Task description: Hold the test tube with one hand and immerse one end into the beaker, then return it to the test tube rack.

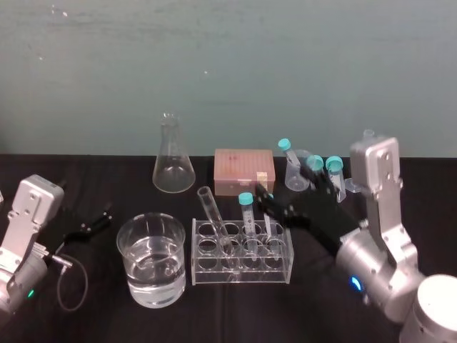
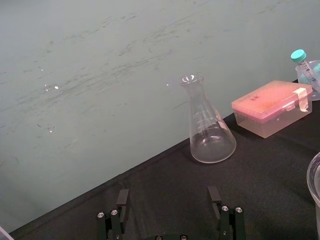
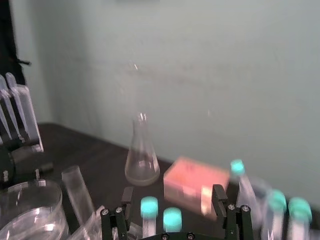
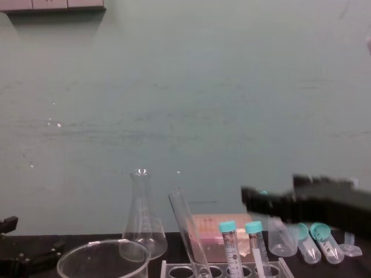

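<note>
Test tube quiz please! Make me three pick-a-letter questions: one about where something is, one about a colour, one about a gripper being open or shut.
1. Where is the test tube? A in the beaker; B leaning in the test tube rack; C in the right gripper.
2. What colour is the box? A blue; B green; C pink.
3. How is the right gripper? A open, holding nothing; B shut on the test tube; C shut on the box.
1 B: it leans in a rack hole, beside the beaker. 2 C: the box behind the rack is pink. 3 A: its fingers stand apart, gripping nothing. The left gripper lies parked, open.
</note>
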